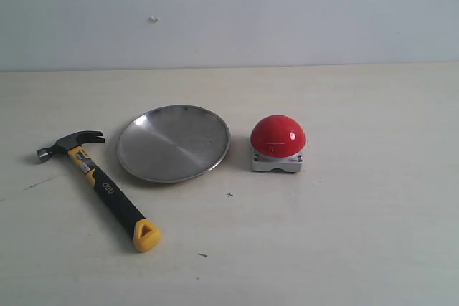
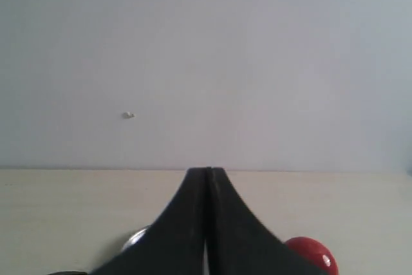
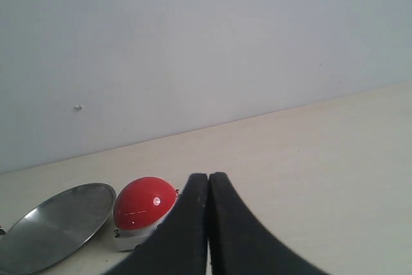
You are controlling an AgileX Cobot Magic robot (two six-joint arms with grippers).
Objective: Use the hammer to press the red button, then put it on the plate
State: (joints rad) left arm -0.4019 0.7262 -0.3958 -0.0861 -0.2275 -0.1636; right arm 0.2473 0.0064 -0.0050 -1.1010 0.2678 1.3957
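Observation:
The hammer (image 1: 100, 185) lies flat on the table at the left, dark head toward the back, yellow end cap toward the front. To its right sits the round silver plate (image 1: 173, 142), and further right the red button (image 1: 277, 136) on its light-grey base. No gripper shows in the exterior view. In the left wrist view my left gripper (image 2: 207, 173) is shut and holds nothing; a sliver of the plate (image 2: 134, 239) and the red button (image 2: 312, 253) peek out beside it. In the right wrist view my right gripper (image 3: 209, 177) is shut and holds nothing, with the red button (image 3: 145, 203) and plate (image 3: 58, 223) beyond it.
The pale wooden table (image 1: 358, 234) meets a plain light wall (image 1: 287, 12) at the back. A small mark (image 1: 229, 194) sits on the tabletop in front of the plate.

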